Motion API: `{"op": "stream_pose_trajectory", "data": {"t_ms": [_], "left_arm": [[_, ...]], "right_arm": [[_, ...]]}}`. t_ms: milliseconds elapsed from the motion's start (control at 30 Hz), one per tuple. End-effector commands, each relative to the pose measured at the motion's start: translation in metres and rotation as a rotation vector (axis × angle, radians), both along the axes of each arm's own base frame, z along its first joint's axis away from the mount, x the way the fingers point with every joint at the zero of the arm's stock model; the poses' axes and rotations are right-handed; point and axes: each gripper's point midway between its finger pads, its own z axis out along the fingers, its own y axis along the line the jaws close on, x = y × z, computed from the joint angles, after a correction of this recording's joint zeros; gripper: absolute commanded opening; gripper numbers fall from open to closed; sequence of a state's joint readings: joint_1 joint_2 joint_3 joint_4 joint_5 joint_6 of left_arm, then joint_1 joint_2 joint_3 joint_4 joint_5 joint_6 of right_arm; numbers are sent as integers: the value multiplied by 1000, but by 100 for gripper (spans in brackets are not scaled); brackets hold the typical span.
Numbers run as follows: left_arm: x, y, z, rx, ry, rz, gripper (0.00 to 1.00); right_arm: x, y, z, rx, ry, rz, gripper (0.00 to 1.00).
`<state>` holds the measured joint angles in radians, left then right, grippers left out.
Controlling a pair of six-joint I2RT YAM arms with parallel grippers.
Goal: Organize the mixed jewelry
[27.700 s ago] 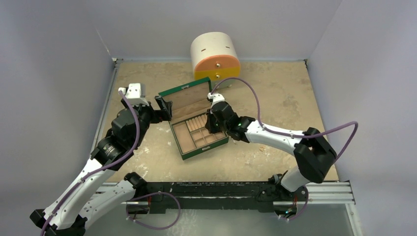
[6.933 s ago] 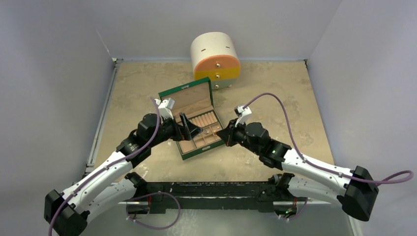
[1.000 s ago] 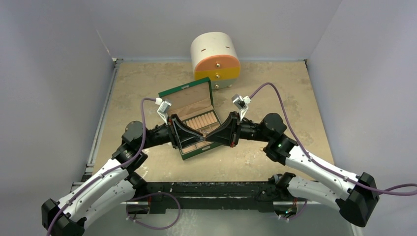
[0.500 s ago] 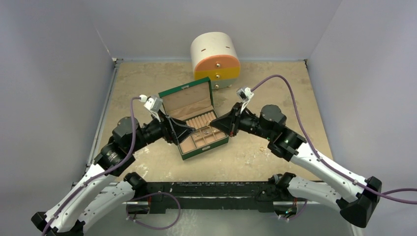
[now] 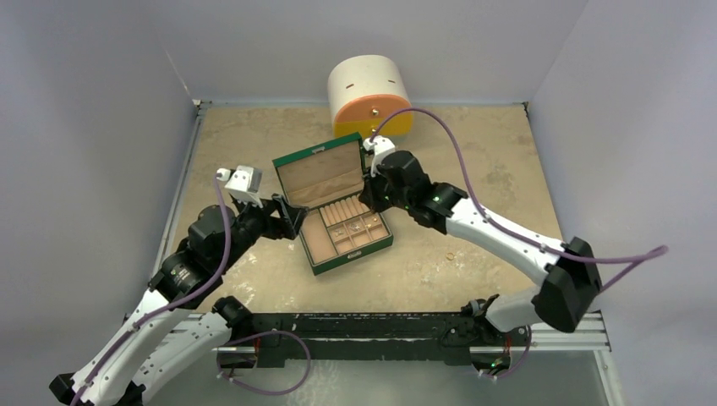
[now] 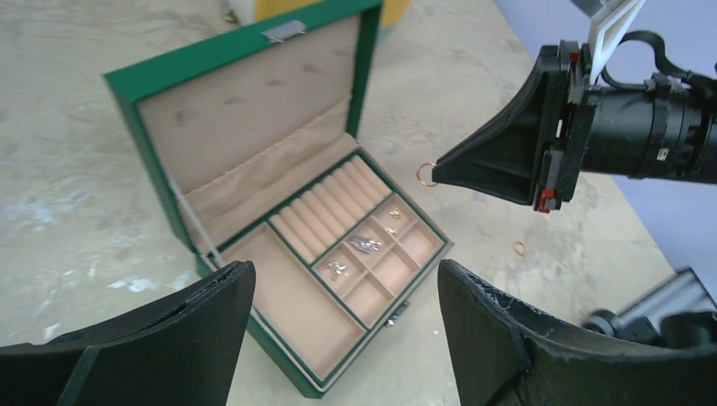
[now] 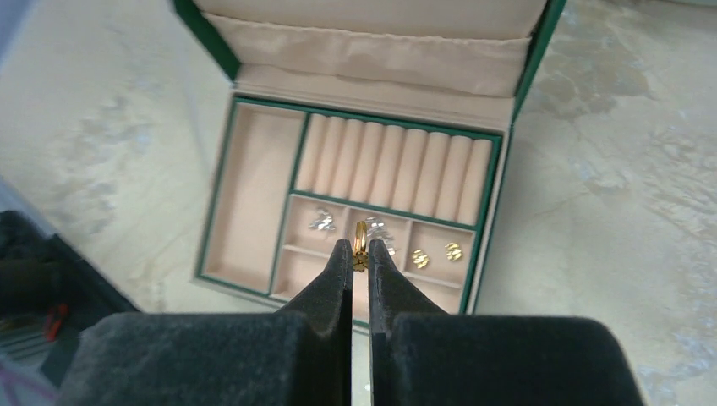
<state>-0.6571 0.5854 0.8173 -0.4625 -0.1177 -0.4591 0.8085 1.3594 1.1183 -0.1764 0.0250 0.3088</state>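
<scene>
Green box holds small gold pieces; right pincer grips gold ring.

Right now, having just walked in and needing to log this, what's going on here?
The right gripper pinches a small gold ring near the open green, tan-lined jewelry box. The left gripper hangs open beside it. Two silvery pieces and two gold pieces lie in its small compartments; another gold ring lies on the table.

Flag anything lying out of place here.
One gold ring lies loose on the table, right of the green box, while other pieces sit in its compartments. The right end effector pinches a second ring.
</scene>
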Motion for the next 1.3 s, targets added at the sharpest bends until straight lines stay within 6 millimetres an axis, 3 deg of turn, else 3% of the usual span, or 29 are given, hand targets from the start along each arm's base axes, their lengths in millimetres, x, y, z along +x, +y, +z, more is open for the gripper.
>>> {"op": "stream_pose_trajectory", "data": {"t_ms": [0, 400, 700, 1267], "left_arm": [[14, 29, 10, 52, -54, 162, 79], [15, 46, 8, 54, -54, 241, 78], [17, 49, 8, 56, -51, 248, 77], [19, 50, 5, 58, -43, 251, 77]], "right_arm": [[27, -4, -1, -127, -47, -61, 0], [55, 25, -49, -262, -62, -82, 0], [64, 41, -72, -282, -53, -86, 0], [59, 44, -109, -307, 15, -91, 0]]}}
